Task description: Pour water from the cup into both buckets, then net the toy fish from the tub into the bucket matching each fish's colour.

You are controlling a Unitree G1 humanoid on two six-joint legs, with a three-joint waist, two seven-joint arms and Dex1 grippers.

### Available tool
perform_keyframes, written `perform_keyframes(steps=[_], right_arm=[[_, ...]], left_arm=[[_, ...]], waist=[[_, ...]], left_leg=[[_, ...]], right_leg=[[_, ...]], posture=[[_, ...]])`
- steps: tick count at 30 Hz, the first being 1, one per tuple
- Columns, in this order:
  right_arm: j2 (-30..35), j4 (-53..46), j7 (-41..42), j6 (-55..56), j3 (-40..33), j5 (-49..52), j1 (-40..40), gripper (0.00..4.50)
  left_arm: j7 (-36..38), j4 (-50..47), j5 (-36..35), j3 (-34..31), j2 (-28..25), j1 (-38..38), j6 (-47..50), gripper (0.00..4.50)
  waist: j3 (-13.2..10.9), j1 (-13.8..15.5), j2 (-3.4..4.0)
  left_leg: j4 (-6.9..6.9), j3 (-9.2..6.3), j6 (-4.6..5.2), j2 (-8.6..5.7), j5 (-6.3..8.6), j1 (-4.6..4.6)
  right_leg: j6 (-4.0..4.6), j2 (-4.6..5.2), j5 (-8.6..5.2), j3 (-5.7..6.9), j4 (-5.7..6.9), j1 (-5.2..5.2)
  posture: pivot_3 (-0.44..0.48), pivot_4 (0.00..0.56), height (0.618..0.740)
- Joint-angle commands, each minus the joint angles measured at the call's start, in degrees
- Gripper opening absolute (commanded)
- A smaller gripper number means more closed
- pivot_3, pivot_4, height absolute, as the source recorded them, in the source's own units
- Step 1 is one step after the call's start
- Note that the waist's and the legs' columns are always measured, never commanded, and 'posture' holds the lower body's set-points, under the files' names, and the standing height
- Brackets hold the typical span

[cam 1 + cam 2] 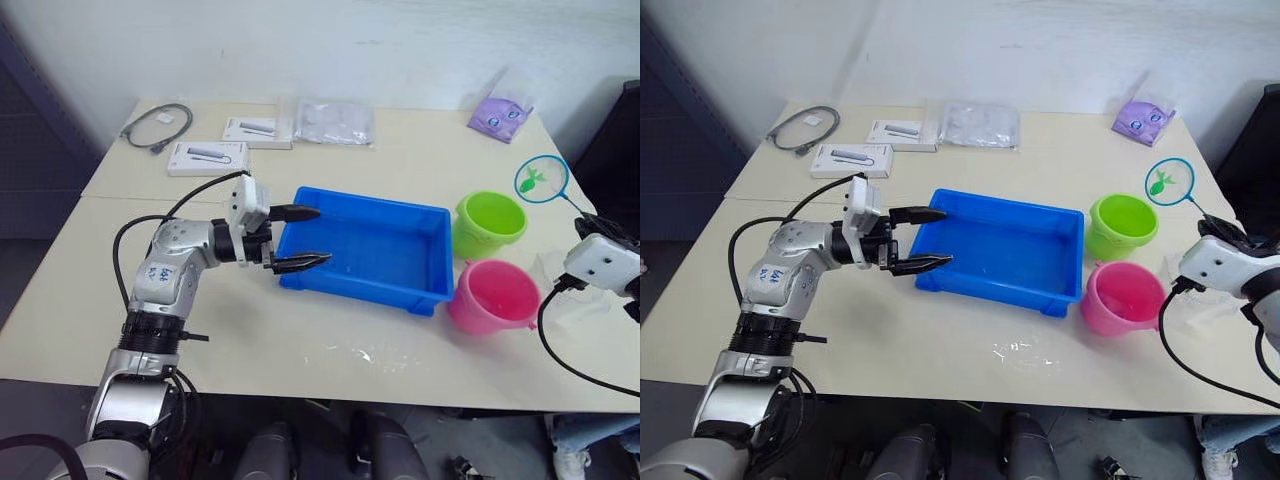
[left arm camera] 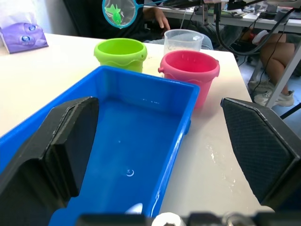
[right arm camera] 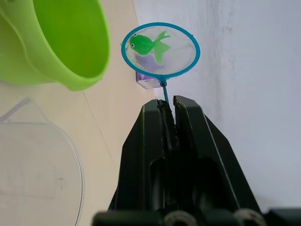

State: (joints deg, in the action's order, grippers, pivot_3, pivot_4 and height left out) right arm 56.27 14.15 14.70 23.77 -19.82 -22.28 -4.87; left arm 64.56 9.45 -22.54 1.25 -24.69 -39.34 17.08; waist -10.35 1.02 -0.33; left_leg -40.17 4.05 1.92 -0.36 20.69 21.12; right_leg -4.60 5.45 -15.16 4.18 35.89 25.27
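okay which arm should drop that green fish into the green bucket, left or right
Right. The right gripper is shut on the net, which holds a green fish in the air just beyond the green bucket. The left gripper is open and empty at the blue tub's left end.

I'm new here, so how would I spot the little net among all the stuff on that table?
Start at the big bright blue plastic tub mid-table, then look to the lime green plastic bucket beside it. Raised just beyond that bucket is the small round net with a light blue rim, its thin stick pinched in the right tool. Nothing else holds a tiny green toy fish.
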Motion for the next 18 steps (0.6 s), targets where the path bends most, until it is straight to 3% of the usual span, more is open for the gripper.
perform_keyframes(steps=[1, 7, 11, 18], right_arm=[[3.6, 1.4, -4.9, 3.2, 0.8, -4.8, 0.3, 0.0], [8.0, 3.6, -14.0, 9.4, 5.3, -14.3, 2.8, 0.0], [8.5, 3.9, -25.9, 9.5, 7.8, -23.4, 4.1, 0.0], [10.4, 6.8, -32.5, 9.2, 10.6, -26.4, 2.6, 0.0]], left_arm=[[-1.4, -2.3, -2.0, -0.9, 1.0, -0.4, 0.9, 4.46], [-3.8, -3.6, -3.6, -1.2, 3.0, -0.2, 2.4, 4.46], [-4.8, -4.2, -3.8, -0.6, 4.5, 0.1, 2.6, 4.46], [-4.8, -4.3, -4.3, -0.4, 5.6, -0.1, 2.7, 4.46]], waist=[[0.0, -0.1, 0.01], [0.0, -0.7, 0.01], [0.0, -1.0, 0.01], [0.0, -1.1, 0.01]], left_leg=[[0.0, 0.0, -0.01, 0.0, -0.01, 0.0], [0.0, 0.0, -0.06, 0.02, -0.03, -0.03], [0.01, 0.0, -0.09, 0.02, -0.05, -0.04], [0.02, 0.01, -0.2, 0.01, -0.12, -0.08]], right_leg=[[0.0, 0.0, 0.0, 0.0, 0.0, 0.0], [0.0, 0.0, 0.0, -0.05, -0.02, 0.0], [0.0, 0.0, 0.0, -0.06, -0.03, -0.02], [0.01, -0.05, -0.01, -0.1, -0.13, -0.02]], posture=[[0.0, 0.15, 0.74], [0.0, 0.15, 0.74], [0.0, 0.15, 0.74], [0.0, 0.15, 0.74]])
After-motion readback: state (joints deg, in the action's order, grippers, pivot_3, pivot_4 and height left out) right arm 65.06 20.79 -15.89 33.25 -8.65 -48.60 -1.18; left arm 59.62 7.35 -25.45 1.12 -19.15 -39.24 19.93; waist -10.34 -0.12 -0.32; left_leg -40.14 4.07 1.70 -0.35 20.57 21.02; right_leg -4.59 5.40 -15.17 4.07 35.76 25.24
